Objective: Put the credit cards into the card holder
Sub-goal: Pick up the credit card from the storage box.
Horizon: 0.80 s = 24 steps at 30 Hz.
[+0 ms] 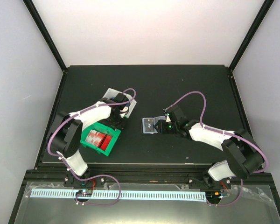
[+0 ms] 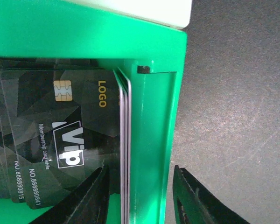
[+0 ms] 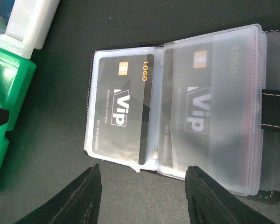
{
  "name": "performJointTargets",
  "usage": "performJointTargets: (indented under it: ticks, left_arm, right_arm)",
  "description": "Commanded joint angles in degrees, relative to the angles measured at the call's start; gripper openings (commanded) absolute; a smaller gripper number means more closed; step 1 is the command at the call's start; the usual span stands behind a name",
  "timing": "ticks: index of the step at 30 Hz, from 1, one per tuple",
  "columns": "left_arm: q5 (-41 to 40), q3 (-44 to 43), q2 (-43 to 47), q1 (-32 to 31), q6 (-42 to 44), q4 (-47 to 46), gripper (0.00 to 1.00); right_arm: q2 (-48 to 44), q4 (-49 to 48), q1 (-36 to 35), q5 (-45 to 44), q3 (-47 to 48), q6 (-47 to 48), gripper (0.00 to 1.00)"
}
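Note:
The card holder lies open on the dark table, its clear sleeves holding two black VIP cards; its black strap shows at the right edge. In the top view it lies mid-table. My right gripper is open and empty just short of the holder's near edge, also seen from above. My left gripper is open, its jaws straddling the green tray's wall and the edges of a stack of black VIP cards inside it. It is seen from above.
The green tray also holds red cards. A white tray sits behind it, under the left wrist. Both trays show at the left of the right wrist view, green and white.

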<state>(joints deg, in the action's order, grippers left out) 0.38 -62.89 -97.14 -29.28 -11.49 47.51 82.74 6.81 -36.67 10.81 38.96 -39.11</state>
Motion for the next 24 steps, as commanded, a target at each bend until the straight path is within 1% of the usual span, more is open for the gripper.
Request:
performJointTargets:
  ticks: [1,5,13,20,24]
  left_arm:
    - [1.2,-1.4,0.5,-0.3,0.4,-0.1,0.36]
    - [1.3,-1.5,2.4,-0.4,0.3,0.4,0.32]
    - [1.6,-1.4,4.5,-0.5,0.0,1.1,0.34]
    - [1.7,-1.4,5.1,-0.6,0.1,1.3,0.21]
    - [1.5,-1.5,4.8,-0.6,0.1,1.3,0.16]
  right_arm:
    - [0.2,-1.0,-0.4,-1.1,0.0,-0.3,0.51]
    - [0.4,-1.3,-0.3,-0.9,0.1,-0.3,0.51]
    - [0.5,-1.3,-0.4,-0.9,0.1,-0.3,0.51]
    - [0.7,-1.4,-0.4,-0.8,0.3,-0.3,0.51]
    - [0.8,-1.3,-0.5,-0.7,0.3,-0.3,0.51]
